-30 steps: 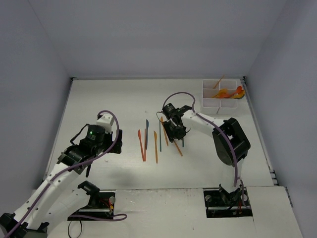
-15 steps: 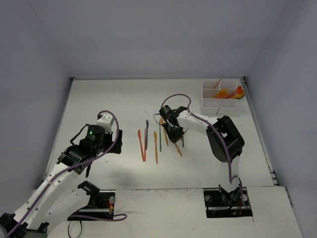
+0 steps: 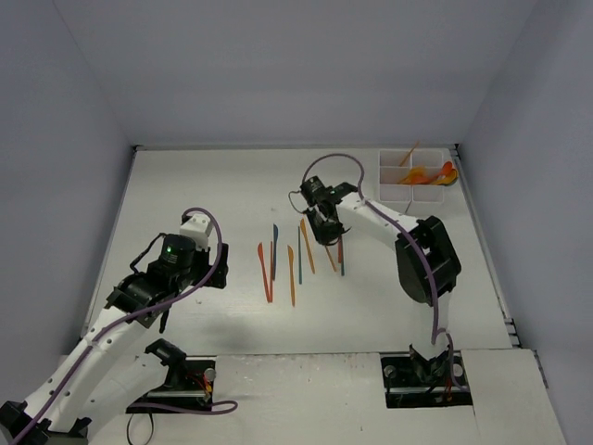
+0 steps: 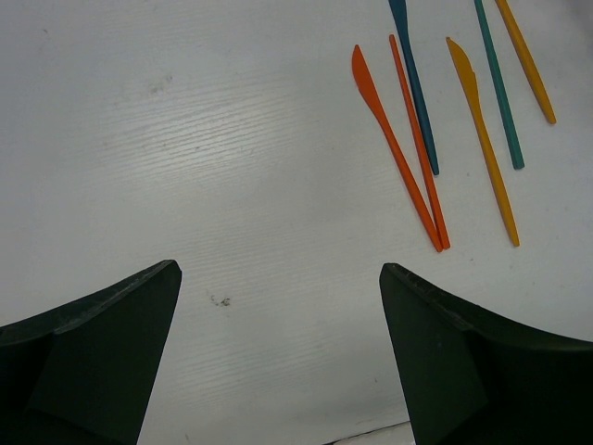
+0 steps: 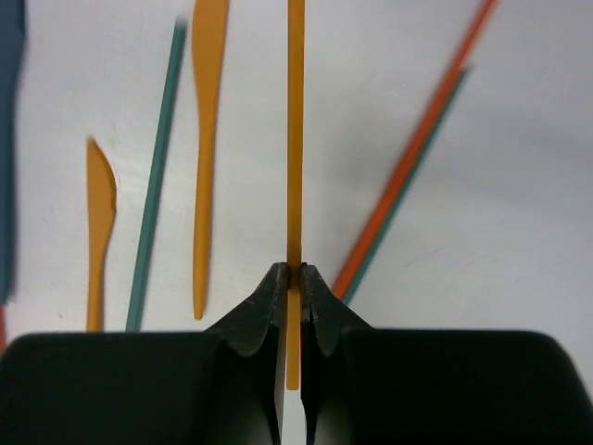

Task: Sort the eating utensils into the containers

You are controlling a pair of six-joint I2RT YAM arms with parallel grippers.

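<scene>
Your right gripper (image 5: pixel 295 271) is clenched on a thin orange utensil (image 5: pixel 296 139), its shaft pinched between the tips. The far end runs off the top of the right wrist view, so you cannot tell spoon, fork or knife, nor whether it is clear of the table (image 4: pixel 185 139). From above, the wrist hides the grip. Your left gripper (image 4: pixel 278 278) hangs released, jaws wide, holding nothing. The loose utensils (image 3: pixel 278 264) lie mid-table, several cropped in the left wrist view. The white tray (image 3: pixel 410 185) sits far right with orange and red pieces, too small to identify.
</scene>
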